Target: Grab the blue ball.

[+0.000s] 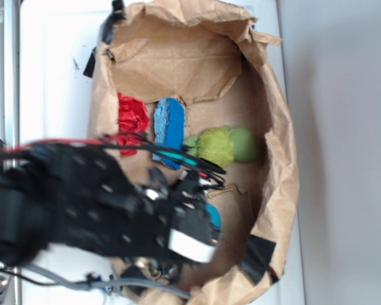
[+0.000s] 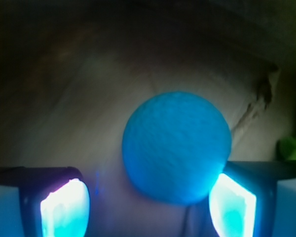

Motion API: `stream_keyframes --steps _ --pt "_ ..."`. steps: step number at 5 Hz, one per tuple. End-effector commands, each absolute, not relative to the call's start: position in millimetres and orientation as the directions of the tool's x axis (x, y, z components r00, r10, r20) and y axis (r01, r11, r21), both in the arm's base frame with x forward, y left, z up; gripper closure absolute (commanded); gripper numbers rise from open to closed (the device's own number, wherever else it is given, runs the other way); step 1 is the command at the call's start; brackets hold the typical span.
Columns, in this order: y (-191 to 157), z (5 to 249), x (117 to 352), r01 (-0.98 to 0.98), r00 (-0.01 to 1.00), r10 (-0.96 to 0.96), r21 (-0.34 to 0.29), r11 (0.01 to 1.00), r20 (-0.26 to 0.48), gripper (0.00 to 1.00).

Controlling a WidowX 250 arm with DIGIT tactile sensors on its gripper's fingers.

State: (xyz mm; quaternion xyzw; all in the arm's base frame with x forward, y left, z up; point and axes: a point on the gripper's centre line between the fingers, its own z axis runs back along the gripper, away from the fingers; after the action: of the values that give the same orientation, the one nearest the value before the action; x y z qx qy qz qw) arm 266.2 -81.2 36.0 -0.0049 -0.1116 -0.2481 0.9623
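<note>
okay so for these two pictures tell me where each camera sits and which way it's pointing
Exterior: sits above, facing down into the brown paper bag, with the red piece, flat blue piece and green plush; the black arm fills the lower left.
Wrist: sits on the arm just behind the pincer, facing along its fingers at the blue ball between them.
Shared: the ball, the pincer, the paper floor and the plush.

Matt, finely dimpled blue ball (image 2: 176,147); creased brown paper bag (image 1: 279,159).
</note>
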Motion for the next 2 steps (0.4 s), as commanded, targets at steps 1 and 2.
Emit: stream_keyframes --steps 1,2 --pt "-101.5 29.3 295.8 0.451 0.855 -0.467 0.120 0.884 0.226 0.04" --pt "-98.0 31.3 298.5 0.439 0.860 -0.458 0.133 0.889 0.226 1.00"
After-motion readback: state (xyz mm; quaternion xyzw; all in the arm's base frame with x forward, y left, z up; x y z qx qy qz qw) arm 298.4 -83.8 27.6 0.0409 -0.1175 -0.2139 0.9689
